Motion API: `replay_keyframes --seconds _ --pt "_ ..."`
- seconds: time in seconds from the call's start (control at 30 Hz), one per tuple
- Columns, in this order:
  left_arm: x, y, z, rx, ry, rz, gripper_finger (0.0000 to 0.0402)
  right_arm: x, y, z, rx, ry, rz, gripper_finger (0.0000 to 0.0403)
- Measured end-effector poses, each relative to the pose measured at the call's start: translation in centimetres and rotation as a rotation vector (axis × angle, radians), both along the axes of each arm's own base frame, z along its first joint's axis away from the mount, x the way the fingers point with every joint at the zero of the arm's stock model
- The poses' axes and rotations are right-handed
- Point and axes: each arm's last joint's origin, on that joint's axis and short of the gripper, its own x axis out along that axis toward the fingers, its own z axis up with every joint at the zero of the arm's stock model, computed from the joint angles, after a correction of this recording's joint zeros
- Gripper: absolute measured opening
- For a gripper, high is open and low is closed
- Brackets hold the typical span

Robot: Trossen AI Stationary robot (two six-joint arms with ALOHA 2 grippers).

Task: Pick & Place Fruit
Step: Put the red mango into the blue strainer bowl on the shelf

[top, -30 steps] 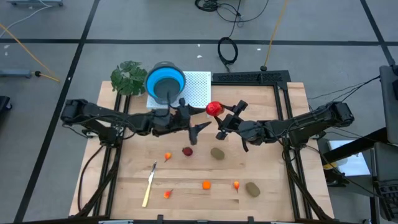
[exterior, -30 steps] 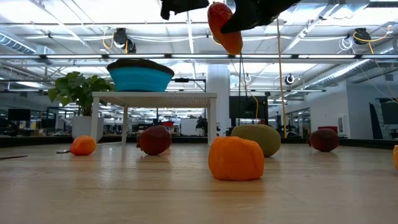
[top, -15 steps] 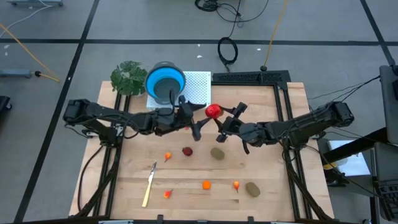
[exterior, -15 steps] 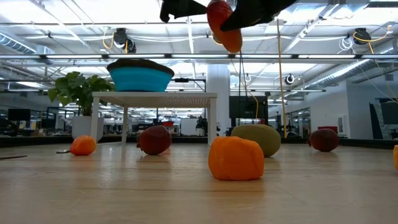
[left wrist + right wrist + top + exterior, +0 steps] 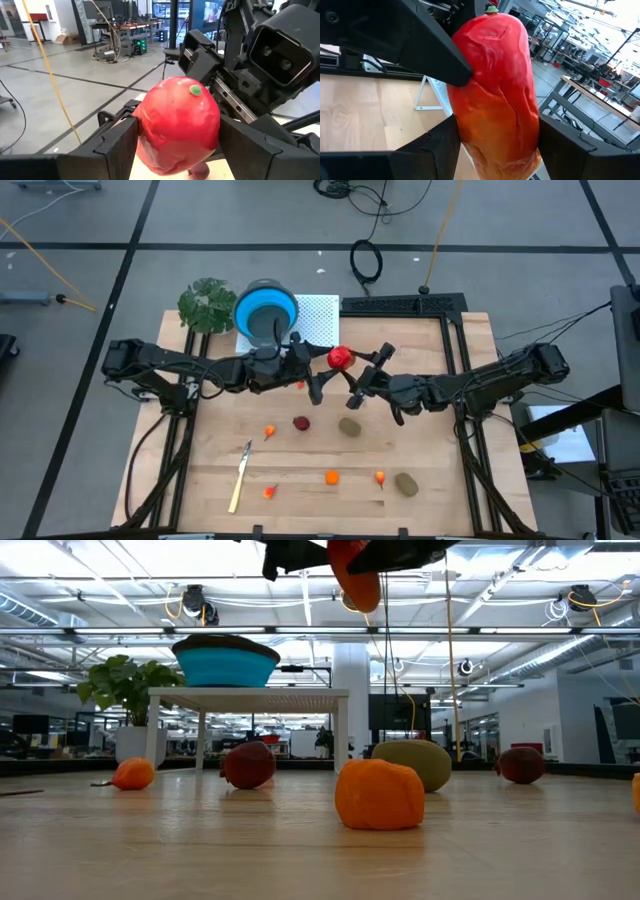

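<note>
The larger red-orange fruit [image 5: 340, 358] hangs high over the middle of the table, also seen in the low view [image 5: 355, 580]. My right gripper [image 5: 360, 375] comes from the table's right and is shut on it. My left gripper [image 5: 322, 372] comes from the left, open, with a finger on each side of the fruit's red upper part [image 5: 175, 120]. Below, on the wood, lie a dark red round piece [image 5: 301, 422], two olive ovals [image 5: 349, 426] [image 5: 406, 483] and small orange pieces [image 5: 331, 476]. My right gripper pinches the fruit's lower, orange part [image 5: 495, 145] between its two fingers. The fingers come level from the table's right side. The fruit stands nearly upright, green stem end [image 5: 492, 9] up, lifted clear of the table. My left gripper's fingers [image 5: 120, 140] stand close against the fruit's sides; whether they touch it I cannot tell.
A blue bowl [image 5: 266, 310] sits on a white rack [image 5: 318, 318] at the far edge, with a green plant [image 5: 207, 303] to its left. A pale-handled knife [image 5: 240, 477] lies near the front left. Bare wood lies at the far right.
My left gripper has barely moved, and its open fingers now stand around the fruit's red end. The right gripper has tipped slightly, and the fruit sits a little higher in the low view.
</note>
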Motion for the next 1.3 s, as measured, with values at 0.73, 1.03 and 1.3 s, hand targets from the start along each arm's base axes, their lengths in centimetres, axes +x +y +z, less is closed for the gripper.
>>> replay_keyframes --seconds 0.73,1.03,1.3 --pt "0.01 0.10 -0.02 0.006 0.003 -0.014 0.0190 0.00 0.03 -0.15 0.092 -0.052 0.001 0.0275" --pt "0.02 0.09 -0.03 0.006 0.002 -0.016 0.0184 -0.01 0.04 -0.21 0.092 -0.046 0.004 0.0308" --pt "0.02 0.09 -0.01 0.028 0.008 -0.017 0.0190 -0.13 -0.12 -0.23 0.044 -0.020 -0.059 0.0322"
